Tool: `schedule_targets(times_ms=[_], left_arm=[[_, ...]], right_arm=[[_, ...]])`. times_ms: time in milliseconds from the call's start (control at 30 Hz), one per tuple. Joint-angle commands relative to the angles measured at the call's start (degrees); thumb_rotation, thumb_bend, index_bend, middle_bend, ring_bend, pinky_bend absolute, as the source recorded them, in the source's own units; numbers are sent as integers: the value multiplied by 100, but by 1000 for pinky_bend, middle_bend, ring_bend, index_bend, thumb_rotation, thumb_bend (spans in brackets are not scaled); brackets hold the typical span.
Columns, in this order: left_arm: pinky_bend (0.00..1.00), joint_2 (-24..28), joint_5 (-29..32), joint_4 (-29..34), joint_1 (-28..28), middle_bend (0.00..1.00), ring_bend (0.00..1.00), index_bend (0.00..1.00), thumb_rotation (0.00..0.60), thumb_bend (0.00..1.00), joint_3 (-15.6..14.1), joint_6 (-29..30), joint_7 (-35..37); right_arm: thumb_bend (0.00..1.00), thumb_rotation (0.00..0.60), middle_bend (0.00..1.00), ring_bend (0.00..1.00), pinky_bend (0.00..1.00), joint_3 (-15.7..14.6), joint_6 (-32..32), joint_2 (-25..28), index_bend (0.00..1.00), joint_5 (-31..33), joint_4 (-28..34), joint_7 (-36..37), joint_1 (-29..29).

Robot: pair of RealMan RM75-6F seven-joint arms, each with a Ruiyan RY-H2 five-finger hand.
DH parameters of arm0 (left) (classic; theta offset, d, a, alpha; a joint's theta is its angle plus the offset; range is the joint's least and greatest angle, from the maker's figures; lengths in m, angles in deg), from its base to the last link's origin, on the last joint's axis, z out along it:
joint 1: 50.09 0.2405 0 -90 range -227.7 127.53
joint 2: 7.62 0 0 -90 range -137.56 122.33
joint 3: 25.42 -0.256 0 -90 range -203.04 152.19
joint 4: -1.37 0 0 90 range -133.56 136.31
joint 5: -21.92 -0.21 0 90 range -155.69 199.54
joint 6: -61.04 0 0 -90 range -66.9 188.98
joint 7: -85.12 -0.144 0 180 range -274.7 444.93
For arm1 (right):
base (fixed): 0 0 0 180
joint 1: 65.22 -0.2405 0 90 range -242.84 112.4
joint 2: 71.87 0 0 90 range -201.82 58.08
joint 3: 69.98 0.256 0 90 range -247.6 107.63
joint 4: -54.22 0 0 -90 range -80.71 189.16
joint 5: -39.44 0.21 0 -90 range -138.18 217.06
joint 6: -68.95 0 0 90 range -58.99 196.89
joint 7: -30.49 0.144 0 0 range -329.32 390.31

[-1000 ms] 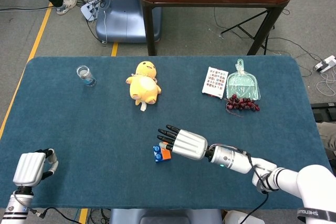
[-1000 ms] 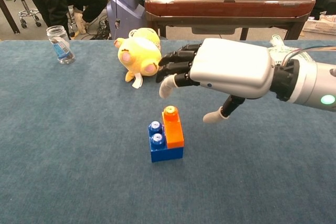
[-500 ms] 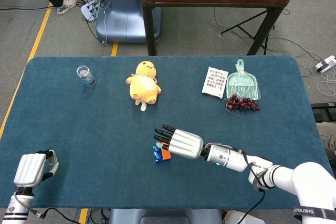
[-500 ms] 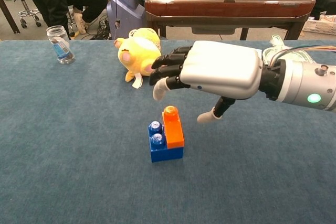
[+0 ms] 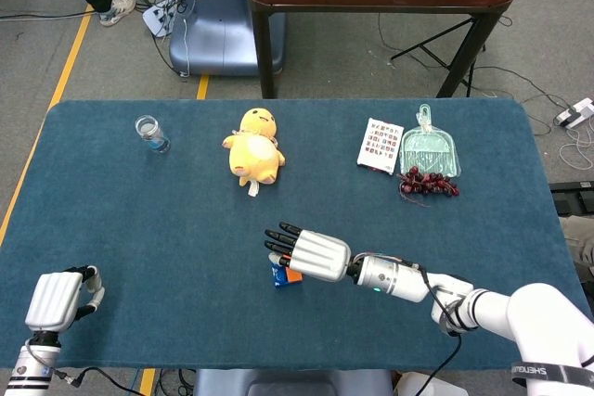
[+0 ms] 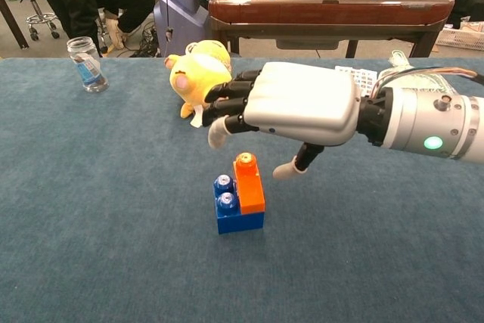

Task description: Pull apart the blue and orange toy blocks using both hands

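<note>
The right hand (image 6: 291, 107) has slid a little more toward nine o'clock in the chest view, so now it hangs right over the blue block (image 6: 231, 209) and orange block (image 6: 249, 185). Its fingers (image 6: 227, 107) are spread apart and hold nothing. The thumb points down near the orange block, at about three o'clock from it, but does not touch it yet.

The two blocks have not moved. They are stuck together on the bench (image 6: 91, 209), with the orange one sitting on the right part of the blue one. In the head view the hand covers most of them (only a bit of blue and orange peeks out under the fingers).

The left hand (image 5: 58, 299) has stayed at the near left corner of the bench, well apart from the blocks. Its fingers look curled in, with nothing in them.

So the pulling has not started. It looks like the right hand is getting ready to come down and grab one block. The left hand would need to come over too, because the job needs both.
</note>
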Motion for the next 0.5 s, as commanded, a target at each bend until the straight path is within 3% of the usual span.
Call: schedule_targets(times_ms=[33, 500], left_arm=[[804, -7, 5, -14, 4, 586, 600, 390, 600, 384, -5, -7, 10], [804, -34, 2, -47, 8, 585, 600, 391, 600, 384, -14, -25, 31]], right_arm=[[17, 600, 195, 98, 208, -16, -46, -10, 303, 31, 1, -29, -14], [17, 600, 179, 82, 208, -58, -159, -126, 303, 139, -80, -196, -65]])
